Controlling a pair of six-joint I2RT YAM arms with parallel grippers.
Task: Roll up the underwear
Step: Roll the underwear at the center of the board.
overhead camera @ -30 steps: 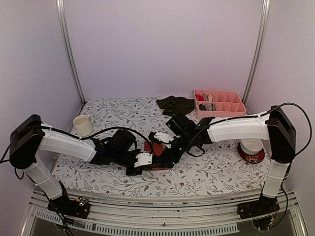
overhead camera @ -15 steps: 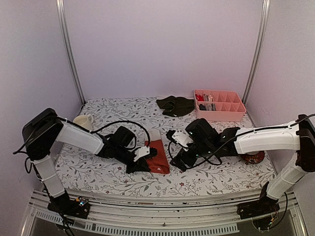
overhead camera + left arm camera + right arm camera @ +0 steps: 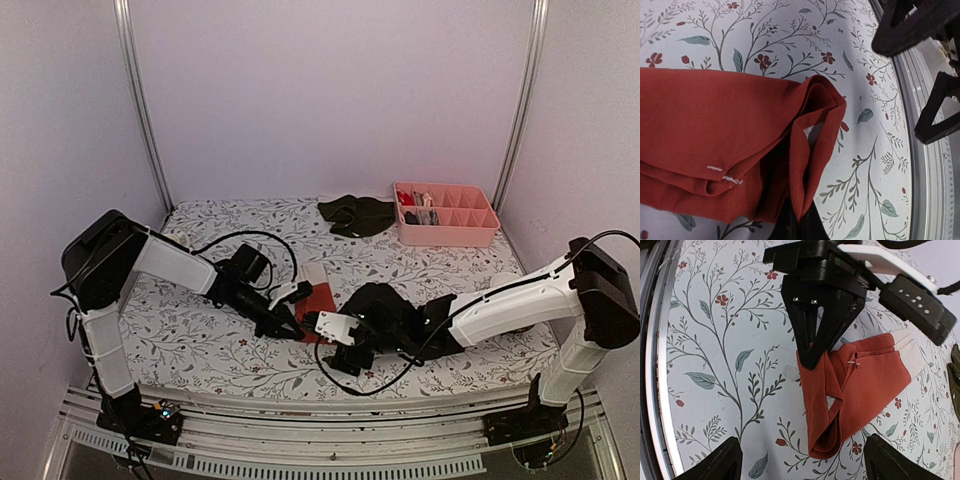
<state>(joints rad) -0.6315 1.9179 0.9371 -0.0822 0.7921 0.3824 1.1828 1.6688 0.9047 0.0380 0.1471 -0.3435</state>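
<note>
The rust-red underwear (image 3: pixel 316 300) lies folded into a long strip with a whitish band (image 3: pixel 905 347) at its far end. My left gripper (image 3: pixel 798 226) is shut on a fold at the strip's near left corner; it also shows in the right wrist view, as the left gripper (image 3: pixel 810 358) pinching the cloth's edge. My right gripper (image 3: pixel 807 466) is open and low over the table, just short of the strip's near end, with nothing between its fingers (image 3: pixel 715 465). A dark olive underwear (image 3: pixel 357 213) lies bunched at the back.
A pink divided tray (image 3: pixel 450 236) with small items stands at the back right. A white round object (image 3: pixel 503 284) shows partly behind the right arm. The table's metal front rail (image 3: pixel 655 390) runs close in front of the right gripper.
My right gripper has stayed open and moved a little toward the front edge, now facing the strip's near end. The left gripper stays shut on the red cloth and has shifted slightly.
</note>
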